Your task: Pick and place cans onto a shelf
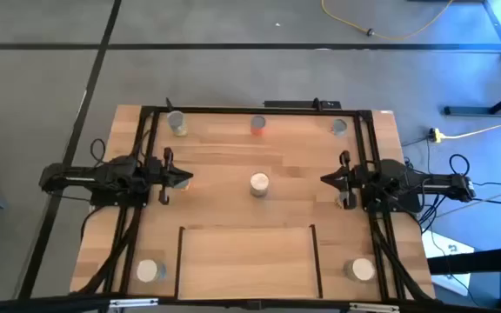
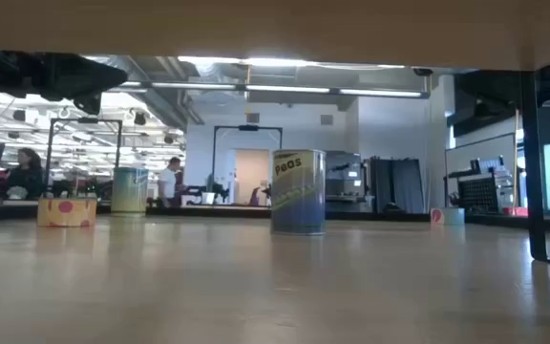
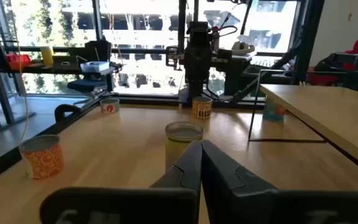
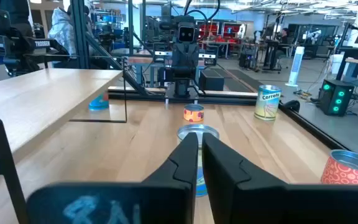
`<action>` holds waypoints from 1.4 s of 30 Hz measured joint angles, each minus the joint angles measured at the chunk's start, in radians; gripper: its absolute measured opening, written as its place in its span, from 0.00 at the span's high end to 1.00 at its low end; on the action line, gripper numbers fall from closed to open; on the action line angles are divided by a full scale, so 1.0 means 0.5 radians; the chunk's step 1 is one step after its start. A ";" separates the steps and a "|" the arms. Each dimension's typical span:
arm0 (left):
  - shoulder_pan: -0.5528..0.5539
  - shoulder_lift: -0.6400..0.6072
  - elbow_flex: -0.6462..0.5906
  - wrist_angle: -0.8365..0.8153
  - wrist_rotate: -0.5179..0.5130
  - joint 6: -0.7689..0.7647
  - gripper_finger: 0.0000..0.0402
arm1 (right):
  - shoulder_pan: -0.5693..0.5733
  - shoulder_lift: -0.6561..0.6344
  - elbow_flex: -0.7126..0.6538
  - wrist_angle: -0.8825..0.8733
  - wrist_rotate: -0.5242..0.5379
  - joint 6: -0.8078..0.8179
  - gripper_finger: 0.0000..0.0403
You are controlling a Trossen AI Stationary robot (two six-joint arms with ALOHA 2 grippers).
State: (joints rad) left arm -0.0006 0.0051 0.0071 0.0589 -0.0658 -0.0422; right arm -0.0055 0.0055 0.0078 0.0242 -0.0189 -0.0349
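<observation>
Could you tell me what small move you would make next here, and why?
Probably open the left hand and ease it toward the middle can. No can is on the shelf yet; both the left hand and the right hand hang empty and closed, facing that can from either side, and it stands upright with open table around it.

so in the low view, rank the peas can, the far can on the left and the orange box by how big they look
1. peas can, though it stands nearest the camera, so its true size is unsure
2. orange box and far can: alike in apparent size, not ranked
</observation>
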 joint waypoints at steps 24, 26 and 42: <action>0.000 0.000 0.000 0.000 0.000 0.000 1.00 | 0.000 0.000 0.000 0.000 0.000 0.001 0.93; 0.001 0.000 0.001 0.000 0.000 0.000 1.00 | 0.000 0.000 0.000 0.000 0.000 0.000 0.93; 0.000 0.000 0.001 0.000 0.000 0.000 1.00 | 0.000 -0.001 0.000 -0.001 0.000 -0.219 0.93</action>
State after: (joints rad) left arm -0.0006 0.0051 0.0074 0.0589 -0.0657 -0.0422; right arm -0.0055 0.0052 0.0078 0.0239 -0.0189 -0.1445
